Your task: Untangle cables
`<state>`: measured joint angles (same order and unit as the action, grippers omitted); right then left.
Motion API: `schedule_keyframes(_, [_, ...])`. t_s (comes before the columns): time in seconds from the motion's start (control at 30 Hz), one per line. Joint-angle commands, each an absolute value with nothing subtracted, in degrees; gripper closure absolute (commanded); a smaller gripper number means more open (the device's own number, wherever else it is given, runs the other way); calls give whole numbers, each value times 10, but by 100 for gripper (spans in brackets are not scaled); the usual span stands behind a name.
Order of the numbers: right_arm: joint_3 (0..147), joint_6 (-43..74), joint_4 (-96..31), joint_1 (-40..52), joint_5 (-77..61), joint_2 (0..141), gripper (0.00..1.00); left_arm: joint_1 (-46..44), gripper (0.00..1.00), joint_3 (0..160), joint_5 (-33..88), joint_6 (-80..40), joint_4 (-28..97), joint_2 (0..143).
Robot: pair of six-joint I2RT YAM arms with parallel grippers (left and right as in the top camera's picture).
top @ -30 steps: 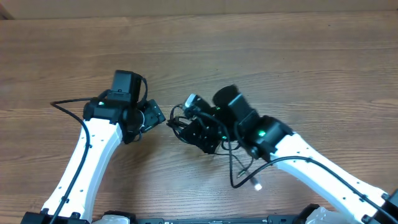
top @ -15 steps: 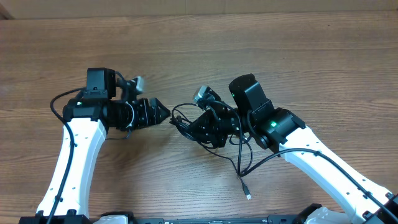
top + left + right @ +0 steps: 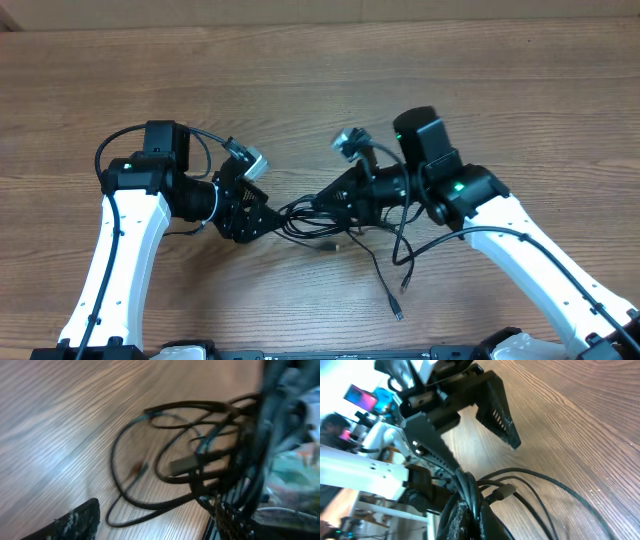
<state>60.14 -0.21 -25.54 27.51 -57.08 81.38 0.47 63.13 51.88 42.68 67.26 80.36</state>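
The cables [image 3: 298,213] are a knot of thin black cords held up above the wooden table [image 3: 320,90] between my two grippers. One loose strand [image 3: 385,280] trails toward the front and ends in a small plug. My right gripper [image 3: 328,198] is shut on the bundle, and in its wrist view the cords [image 3: 520,482] run out from between its fingers [image 3: 487,522]. My left gripper [image 3: 262,222] is open at the knot's left edge. In its wrist view the loops and a silvery plug [image 3: 182,464] lie just ahead of the spread fingers [image 3: 80,520].
The left gripper [image 3: 482,457] shows in the right wrist view with its jaws apart above the cords. Thicker arm wires loop beside the left arm [image 3: 110,165] and the right arm [image 3: 500,235]. Bare wood lies all around the knot.
The left gripper has swung down and right onto the knot's left edge. The right gripper has shifted right with the bundle, drawing the cords out into a longer shape.
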Motion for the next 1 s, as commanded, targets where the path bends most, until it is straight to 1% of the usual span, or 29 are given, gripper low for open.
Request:
schedule_keyframes(0.0, [610,8,-253,262,-625,812,96,3,26,641,618,526,677,793])
schedule_keyframes(0.23, [610,60,-253,261,-612,814,96,3,25,641,626,532,678,793])
schedule_keyframes(0.3, [610,79,-257,260,-594,814,96,4,25,641,614,532,679,793])
schedule_keyframes(0.33, [610,79,-261,256,-594,814,96,4,25,641,587,532,678,793])
schedule_keyframes(0.37, [610,79,-262,254,-594,814,96,5,22,641,569,532,676,793])
schedule_keyframes(0.4, [610,79,-263,252,-594,814,96,5,21,641,551,532,676,793])
schedule_keyframes(0.47, [609,81,-263,246,-592,814,96,5,9,641,512,529,672,793])
schedule_keyframes(0.53, [609,94,-263,237,-590,814,96,6,0,641,484,502,657,793])
schedule_keyframes(0.57, [609,103,-263,232,-590,814,96,9,0,641,484,478,645,793])
schedule_keyframes(0.67, [609,137,-263,223,-591,814,96,11,0,641,524,469,631,793])
schedule_keyframes(0.83, [609,176,-263,223,-604,814,96,10,3,641,654,571,648,793])
schedule_keyframes(0.97, [609,176,-263,223,-679,814,96,10,3,641,675,599,649,793])
